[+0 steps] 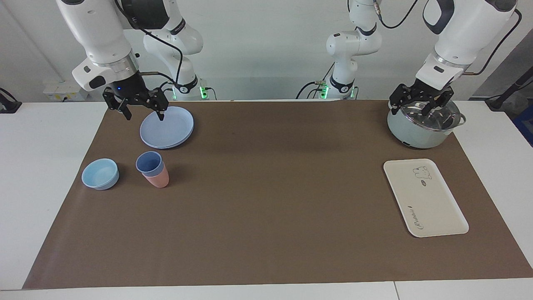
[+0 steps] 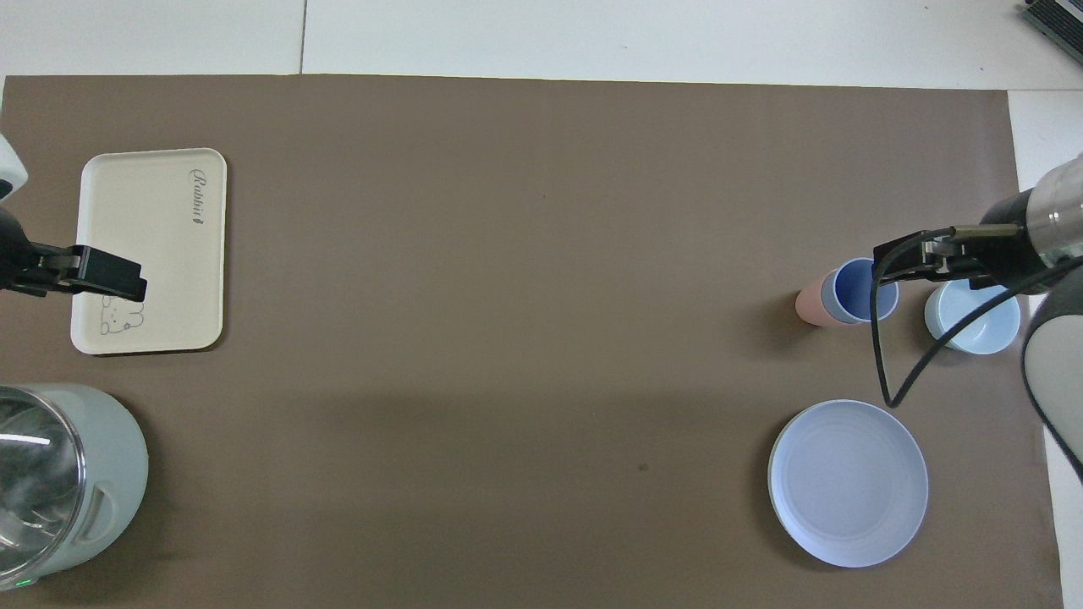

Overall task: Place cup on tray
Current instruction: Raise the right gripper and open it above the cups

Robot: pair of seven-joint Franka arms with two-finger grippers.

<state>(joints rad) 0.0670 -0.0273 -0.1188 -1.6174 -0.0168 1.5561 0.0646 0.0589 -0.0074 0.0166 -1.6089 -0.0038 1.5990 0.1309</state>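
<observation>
Cup: small periwinkle-blue plastic tumbler point(image 1: 149, 162), nested in pink cup point(image 1: 158, 178), beside light-blue bowl point(image 1: 100, 173).
Tray: cream rectangular tray point(image 1: 433, 208), bare, toward left arm's end.
Right gripper point(image 1: 141, 111): fingers spread, raised near the cups, likely approaching.
Left gripper point(image 1: 420, 104): open, waiting high near the tray.

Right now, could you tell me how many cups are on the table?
2. The blue cup and the pink cup stand touching, beside the bowl and farther from the robots than the plate. None seem hidden.
</observation>
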